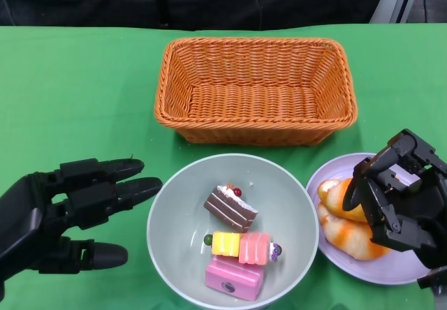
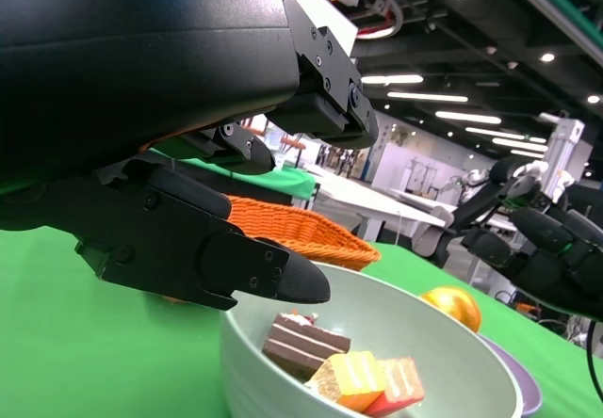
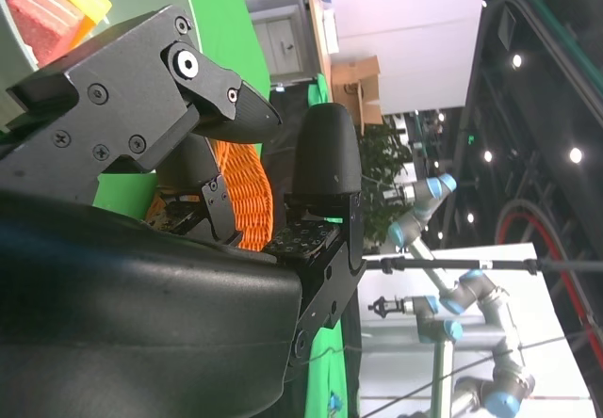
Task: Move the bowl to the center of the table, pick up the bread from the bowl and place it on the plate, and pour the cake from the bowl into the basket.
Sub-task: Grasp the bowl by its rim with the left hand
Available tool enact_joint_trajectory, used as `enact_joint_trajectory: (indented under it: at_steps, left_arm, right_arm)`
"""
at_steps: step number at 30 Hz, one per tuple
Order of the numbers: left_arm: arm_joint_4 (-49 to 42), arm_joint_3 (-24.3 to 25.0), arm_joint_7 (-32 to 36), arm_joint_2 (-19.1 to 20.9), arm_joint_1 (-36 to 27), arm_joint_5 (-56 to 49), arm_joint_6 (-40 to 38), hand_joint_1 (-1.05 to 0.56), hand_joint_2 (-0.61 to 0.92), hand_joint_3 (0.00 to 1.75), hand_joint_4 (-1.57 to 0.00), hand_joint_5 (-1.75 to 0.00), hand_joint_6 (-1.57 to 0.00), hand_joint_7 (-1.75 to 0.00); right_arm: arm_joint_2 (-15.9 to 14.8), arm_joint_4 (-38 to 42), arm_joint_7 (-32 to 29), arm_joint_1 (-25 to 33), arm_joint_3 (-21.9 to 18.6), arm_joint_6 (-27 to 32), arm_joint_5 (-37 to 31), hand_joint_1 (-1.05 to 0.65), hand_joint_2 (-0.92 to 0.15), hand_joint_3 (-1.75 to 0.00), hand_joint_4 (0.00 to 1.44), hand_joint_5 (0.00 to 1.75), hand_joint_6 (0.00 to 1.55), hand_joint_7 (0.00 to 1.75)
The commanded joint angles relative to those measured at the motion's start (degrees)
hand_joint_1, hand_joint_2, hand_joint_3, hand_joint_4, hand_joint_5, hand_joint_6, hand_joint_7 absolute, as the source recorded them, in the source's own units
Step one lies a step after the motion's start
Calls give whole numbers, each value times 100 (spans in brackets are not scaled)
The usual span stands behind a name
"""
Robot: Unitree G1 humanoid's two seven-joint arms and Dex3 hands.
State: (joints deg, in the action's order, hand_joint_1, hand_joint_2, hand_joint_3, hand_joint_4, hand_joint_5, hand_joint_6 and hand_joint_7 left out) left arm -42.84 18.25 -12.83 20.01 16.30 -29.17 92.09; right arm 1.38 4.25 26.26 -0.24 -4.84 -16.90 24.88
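The tabletop [image 1: 70, 100] is covered in matt green cloth. The basket [image 1: 255, 90] is woven of orange wicker. The bowl [image 1: 174, 205] is smooth, faintly glossy grey-green; the plate [image 1: 401, 267] is smooth lilac. The bread [image 1: 349, 234] looks glazed and shiny.

Left robot hand [image 1: 66, 209]: matte black, with segmented fingers ending in rounded, glossy tips and a smooth, rounded shell behind them. Right robot hand [image 1: 401, 188]: black, blocky angular links, small screw heads, and a silver-ringed pivot visible in the right wrist view.
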Motion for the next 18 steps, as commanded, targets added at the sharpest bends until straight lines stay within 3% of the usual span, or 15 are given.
enact_joint_trajectory:
  at_steps: [1, 14, 18]
  left_arm:
    - [231, -30, 581, 84, -21, -561, 41, -33, 92, 10, -67, -5, -60, -4]
    - [453, -545, 3340, 423, 139, -3402, 25, -34, 92, 17, -73, -3, -65, -1]
    - [661, -1122, 4493, 710, 145, -4210, -337, -36, 92, 20, -73, -3, -67, -2]
  right_arm:
    - [18, -58, -104, 18, -78, 43, 34, -11, -48, -118, 69, 172, 58, 147]
    - [128, -109, -170, 52, -97, 111, 29, -9, -49, -120, 68, 174, 57, 146]
    - [184, -117, -210, 72, -73, 46, -33, -9, -49, -119, 68, 174, 57, 147]
